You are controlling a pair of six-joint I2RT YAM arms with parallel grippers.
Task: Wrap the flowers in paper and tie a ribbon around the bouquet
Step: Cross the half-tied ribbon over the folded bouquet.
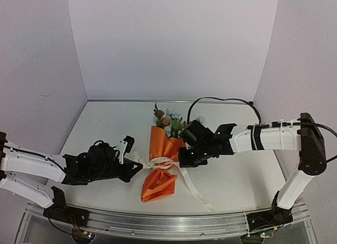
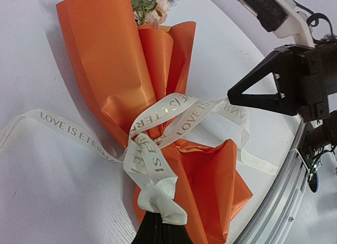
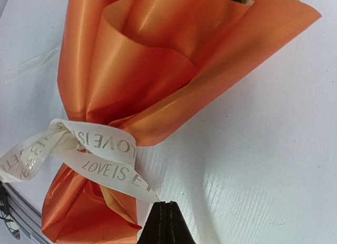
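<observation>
Left fingers [image 2: 158, 228] are closed all the way, with a bunched-up end of the ribbon [image 2: 174, 110] pinched in the tips. Right fingers [image 3: 167, 217] are closed too. The printed strand runs right down into their tip, so I'd say they've got the other end (the exact pinch point is hard to make out from that wrist view).

In the top view the left comes in from 9 o'clock and the right from 3 o'clock, so each sits on its own side of the waist. That's how you'd want it for snugging a knot: opposite pulls, nothing dragging the bundle sideways.

Between them the ribbon goes around the pinched waist of the bouquet [image 1: 157, 141] and crosses over itself there. One loose tail trails off toward 5 o'clock. The bouquet lies flat on the table [image 1: 237, 186], with the flowers [image 1: 167, 120] poking out of the orange paper [image 2: 105, 60] at the 12 o'clock end and the flared bottom toward 6 o'clock.

My read: the wrapping's done and the tying is at the tightening stage. The risk is that slick paper slipping out of the loop if one side pulls harder.
</observation>
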